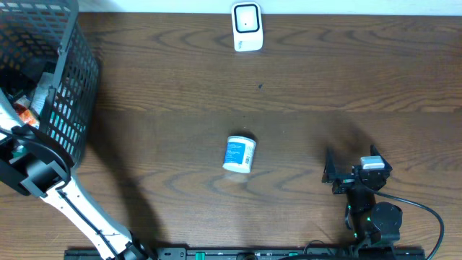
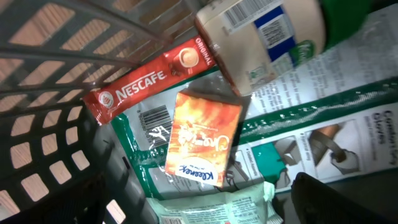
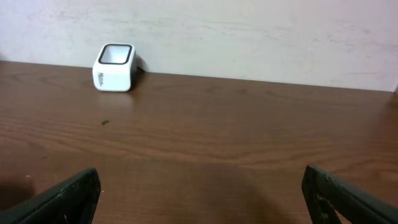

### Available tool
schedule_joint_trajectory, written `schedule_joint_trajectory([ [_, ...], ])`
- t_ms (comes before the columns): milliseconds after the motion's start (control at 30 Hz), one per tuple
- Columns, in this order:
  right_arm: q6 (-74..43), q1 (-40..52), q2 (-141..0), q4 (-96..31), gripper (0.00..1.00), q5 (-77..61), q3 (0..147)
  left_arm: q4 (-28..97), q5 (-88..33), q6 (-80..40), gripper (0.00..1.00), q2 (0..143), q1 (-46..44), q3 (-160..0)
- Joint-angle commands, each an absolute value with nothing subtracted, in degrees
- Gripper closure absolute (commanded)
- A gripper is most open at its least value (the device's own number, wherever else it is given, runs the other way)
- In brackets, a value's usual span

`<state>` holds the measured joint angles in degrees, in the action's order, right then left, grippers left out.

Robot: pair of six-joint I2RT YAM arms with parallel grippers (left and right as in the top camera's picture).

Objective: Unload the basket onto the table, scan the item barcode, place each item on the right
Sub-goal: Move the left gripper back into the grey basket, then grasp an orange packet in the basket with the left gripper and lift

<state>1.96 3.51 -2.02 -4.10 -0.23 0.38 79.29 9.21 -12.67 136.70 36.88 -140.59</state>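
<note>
The white barcode scanner [image 1: 247, 27] stands at the table's far edge, and shows small at the back left [image 3: 115, 67] in the right wrist view. A white jar with a blue label [image 1: 239, 154] lies on its side mid-table. My left arm [image 1: 32, 162] reaches into the black basket [image 1: 68, 87]. There my left gripper [image 2: 205, 211] is open above a pale green packet [image 2: 211, 208], just below an orange Kleenex pack [image 2: 202, 138]. A red Nescafe sachet [image 2: 149, 78] and a green-capped bottle with a barcode label [image 2: 261, 34] lie beyond. My right gripper [image 1: 354, 177] rests open and empty over bare wood.
A green-and-white gloves package [image 2: 323, 118] lies under the other items in the basket. The basket's mesh wall [image 2: 43, 124] stands close on the left of my left gripper. A pale wall [image 3: 249, 31] rises behind the scanner.
</note>
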Motion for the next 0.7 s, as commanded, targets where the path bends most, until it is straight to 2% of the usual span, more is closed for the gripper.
schedule_joint_trajectory([
  [0, 2.4, 3.0, -1.8, -4.5, 0.01, -0.3, 0.3, 79.6, 9.7, -14.1, 0.08, 139.3, 37.8, -139.2],
  [233, 2.4, 3.0, -1.8, -4.4, 0.01, -0.3, 0.3, 78.2, 9.5, -14.1, 0.11, 141.3, 38.7, -133.2],
  [433, 2.4, 3.0, -1.8, -4.4, 0.01, -0.3, 0.3, 76.4, 9.5, -14.0, 0.38, 141.3, 38.8, -130.1],
  [467, 2.4, 3.0, -1.8, -4.5, 0.01, -0.3, 0.3, 76.4, 9.1, -14.0, 0.52, 140.9, 38.8, -130.2],
  [500, 2.4, 3.0, -1.8, -4.4, 0.01, -0.3, 0.3, 76.4, 7.3, -13.8, 0.6, 140.3, 38.8, -130.5],
  [567, 2.4, 3.0, -1.8, -4.5, 0.01, -0.3, 0.3, 76.4, 4.2, -13.4, 0.64, 138.5, 38.8, -132.2],
  [667, 2.4, 3.0, -1.8, -4.4, 0.01, -0.3, 0.3, 75.7, 2.9, -13.5, 0.64, 133.0, 38.7, -135.8],
])
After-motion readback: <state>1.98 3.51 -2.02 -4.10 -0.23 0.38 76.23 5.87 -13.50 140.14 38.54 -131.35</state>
